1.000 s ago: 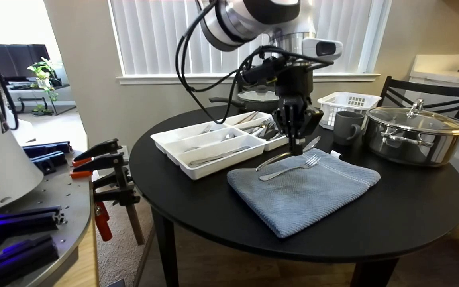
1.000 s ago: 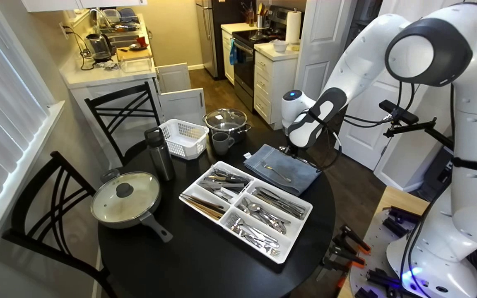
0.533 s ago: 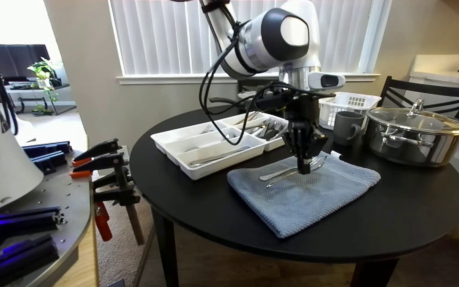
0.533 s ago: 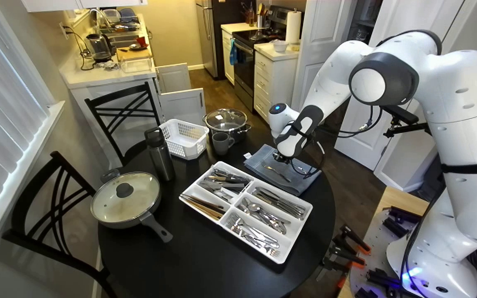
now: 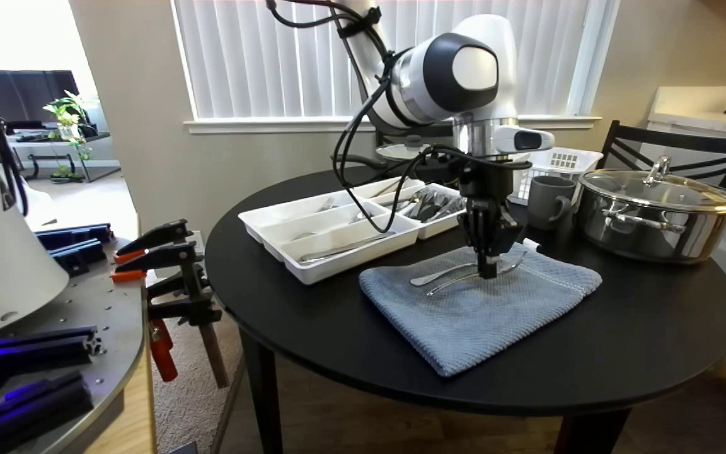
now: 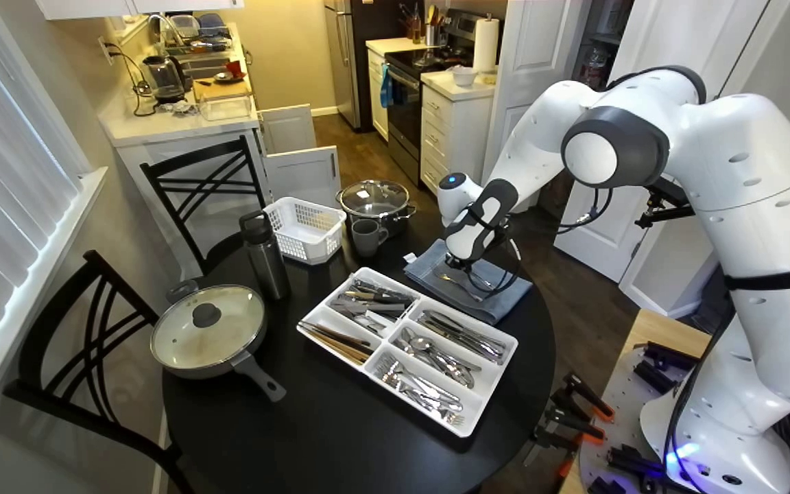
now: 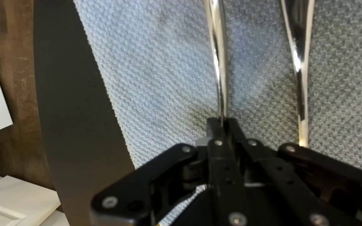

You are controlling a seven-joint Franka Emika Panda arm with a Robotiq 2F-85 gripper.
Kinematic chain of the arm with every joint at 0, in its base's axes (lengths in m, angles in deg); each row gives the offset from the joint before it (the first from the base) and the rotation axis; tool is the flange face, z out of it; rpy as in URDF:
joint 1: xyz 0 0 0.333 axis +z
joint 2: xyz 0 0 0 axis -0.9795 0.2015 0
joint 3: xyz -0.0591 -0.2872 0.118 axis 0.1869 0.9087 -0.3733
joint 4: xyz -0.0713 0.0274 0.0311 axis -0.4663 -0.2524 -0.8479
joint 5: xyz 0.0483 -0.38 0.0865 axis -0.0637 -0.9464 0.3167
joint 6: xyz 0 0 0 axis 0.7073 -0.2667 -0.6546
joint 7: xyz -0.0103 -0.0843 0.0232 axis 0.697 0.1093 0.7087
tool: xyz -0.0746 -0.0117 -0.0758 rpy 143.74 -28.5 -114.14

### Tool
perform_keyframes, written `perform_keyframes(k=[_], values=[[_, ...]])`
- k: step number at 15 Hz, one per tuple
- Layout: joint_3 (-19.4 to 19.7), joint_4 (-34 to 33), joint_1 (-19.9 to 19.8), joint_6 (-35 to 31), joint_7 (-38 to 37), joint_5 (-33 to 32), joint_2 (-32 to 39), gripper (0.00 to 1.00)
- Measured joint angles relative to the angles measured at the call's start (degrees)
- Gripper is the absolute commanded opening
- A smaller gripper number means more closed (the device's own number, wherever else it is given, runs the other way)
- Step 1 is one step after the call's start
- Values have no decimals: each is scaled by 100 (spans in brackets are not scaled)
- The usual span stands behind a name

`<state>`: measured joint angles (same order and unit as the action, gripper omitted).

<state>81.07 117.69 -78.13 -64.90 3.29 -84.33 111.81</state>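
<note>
We see the gripper (image 7: 221,121) clamped on a piece of cutlery (image 7: 219,56), its fingertips pinching the slim metal from both sides. The piece is silver, smooth and polished; in the wrist view it is narrow where it is pinched and grows broader toward the top, where it runs out of sight. A bright gleam follows its length, with a faint yellowish tint and a darker streak of reflection alongside. In an exterior view we make it out as a thin, gently bowed strip, one end sloping down toward the cloth and the other, slender and pale, showing past the fingertips; that second end is too small for us to say which kind of utensil it is. It sits low over the folded blue towel (image 5: 483,321), and we cannot tell whether it touches the weave. Just beside it, a shiny fork (image 7: 302,91) lies on the towel, running nearly the same way, with a strip of cloth between the two in the wrist view. The towel rests on the round black table (image 5: 331,328), near a white tray (image 5: 363,255) with compartments. Close to another corner of the towel stands a grey mug (image 5: 550,202), right by a lidded metal pot (image 5: 697,233).
</note>
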Motion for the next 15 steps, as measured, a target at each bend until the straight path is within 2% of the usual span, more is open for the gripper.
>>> perform_keyframes(k=[6, 7, 8, 15], values=[[-20, -66, 6, -71, -151, 273, 22, 2], [-29, -79, 11, -87, -168, 289, 22, 15], [-46, -92, 12, -95, -170, 301, 22, 32], [-116, -98, 74, -129, -170, 316, -55, 76]])
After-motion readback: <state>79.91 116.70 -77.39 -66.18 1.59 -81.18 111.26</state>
